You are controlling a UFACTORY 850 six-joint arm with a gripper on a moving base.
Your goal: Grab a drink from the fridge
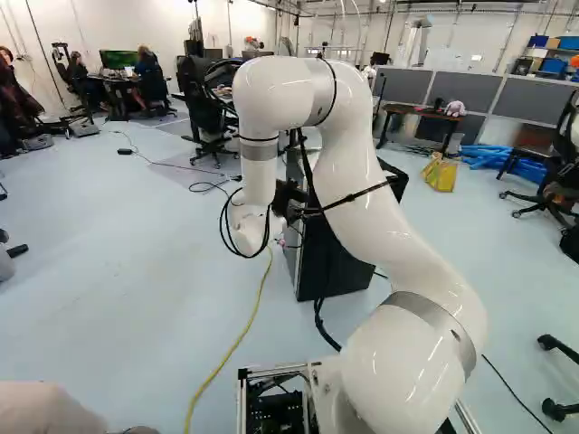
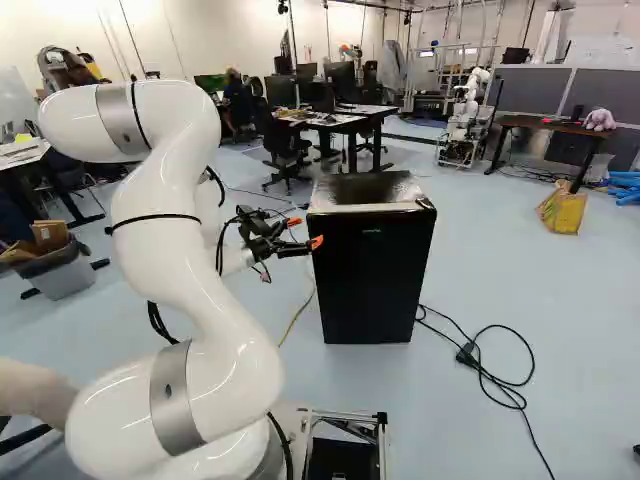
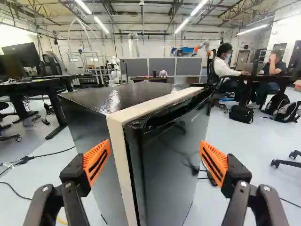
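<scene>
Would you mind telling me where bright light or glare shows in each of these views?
In the wrist view, the ceiling lights glow very bright and the fridge's glossy top carries a patch of glare; in the right base view, that top shines too; in the left base view, small highlights dot the white arm.

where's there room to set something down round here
Free: the top of the mini fridge, and floor left of the yellow cable in the left base view. Crowded, in the right base view: pincer at the fridge's left, looped black cable at its right.
</scene>
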